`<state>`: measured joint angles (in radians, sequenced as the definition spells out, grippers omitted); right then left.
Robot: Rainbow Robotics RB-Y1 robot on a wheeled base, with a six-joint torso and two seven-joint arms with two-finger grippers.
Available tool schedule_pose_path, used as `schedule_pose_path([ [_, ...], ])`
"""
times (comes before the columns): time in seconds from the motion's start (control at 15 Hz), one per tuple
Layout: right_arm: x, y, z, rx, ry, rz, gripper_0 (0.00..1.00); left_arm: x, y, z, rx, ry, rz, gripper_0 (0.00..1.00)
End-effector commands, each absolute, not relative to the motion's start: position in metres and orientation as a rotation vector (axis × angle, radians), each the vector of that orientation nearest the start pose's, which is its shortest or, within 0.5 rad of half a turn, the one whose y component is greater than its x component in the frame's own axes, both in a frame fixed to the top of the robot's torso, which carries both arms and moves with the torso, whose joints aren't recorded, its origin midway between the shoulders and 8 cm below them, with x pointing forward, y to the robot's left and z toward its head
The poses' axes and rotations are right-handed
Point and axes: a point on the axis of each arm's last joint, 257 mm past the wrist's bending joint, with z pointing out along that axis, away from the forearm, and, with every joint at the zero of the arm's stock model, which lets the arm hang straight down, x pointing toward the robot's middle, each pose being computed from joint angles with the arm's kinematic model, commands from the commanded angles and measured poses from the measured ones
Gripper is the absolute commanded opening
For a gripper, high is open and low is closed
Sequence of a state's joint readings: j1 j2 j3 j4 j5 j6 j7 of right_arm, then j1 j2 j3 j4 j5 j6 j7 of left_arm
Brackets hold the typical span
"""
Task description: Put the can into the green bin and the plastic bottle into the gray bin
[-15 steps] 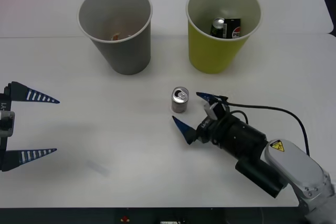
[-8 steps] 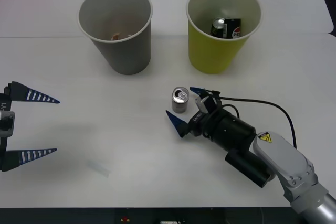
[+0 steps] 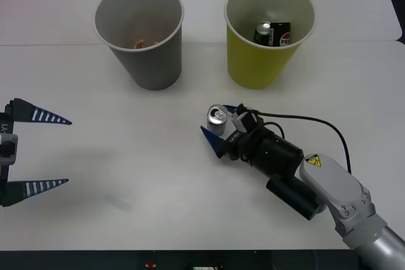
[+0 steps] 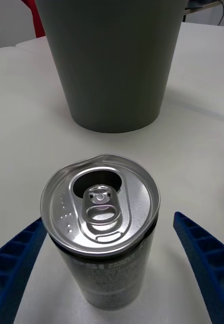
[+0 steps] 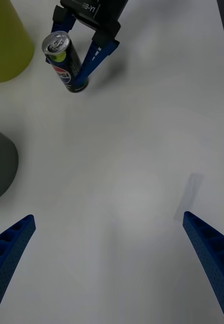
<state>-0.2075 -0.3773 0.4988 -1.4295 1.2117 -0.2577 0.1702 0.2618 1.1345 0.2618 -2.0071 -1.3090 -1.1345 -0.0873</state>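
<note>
The can (image 3: 217,118), small and dark with a shiny pull-tab top, stands upright on the white table in front of the green bin (image 3: 262,61). My right gripper (image 3: 218,122) is open, with one blue finger on each side of the can (image 4: 101,202); a gap shows on both sides. The gray bin (image 3: 152,61) stands at the back left, just beyond the can in the right wrist view. My left gripper (image 3: 35,150) hangs open at the table's left side, holding nothing. The plastic bottle is out of view.
Inside the green bin lie dark cans (image 3: 272,33). A small brownish item (image 3: 139,44) lies at the bottom of the gray bin. The table (image 3: 126,156) spreads bare between my two arms. A black cable (image 3: 316,121) trails from my right wrist.
My right gripper has slid left and forward until its open fingers flank the can. The can, both bins and the left arm have stayed put.
</note>
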Motion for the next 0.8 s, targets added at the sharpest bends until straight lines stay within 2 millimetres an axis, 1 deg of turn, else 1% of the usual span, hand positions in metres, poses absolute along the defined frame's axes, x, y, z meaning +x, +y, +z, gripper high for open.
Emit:
schedule_pose_path([
  [0.07, 0.502, -0.032, -0.27, -0.784, 1.545, 0.387, 0.0, 0.341, 0.286, -0.167, 1.762, 1.444, -0.118, 1.0],
  [0.47, 0.504, -0.037, -0.267, -0.777, 1.547, 0.39, 0.0, 0.341, 0.286, -0.167, 1.762, 1.444, -0.118, 1.0],
  [0.6, 0.502, -0.043, -0.258, -0.792, 1.529, 0.385, 0.0, 0.341, 0.286, -0.167, 1.762, 1.444, -0.118, 1.0],
  [0.8, 0.491, -0.057, -0.246, -0.798, 1.516, 0.408, 0.0, 0.341, 0.286, -0.167, 1.762, 1.444, -0.118, 1.0],
])
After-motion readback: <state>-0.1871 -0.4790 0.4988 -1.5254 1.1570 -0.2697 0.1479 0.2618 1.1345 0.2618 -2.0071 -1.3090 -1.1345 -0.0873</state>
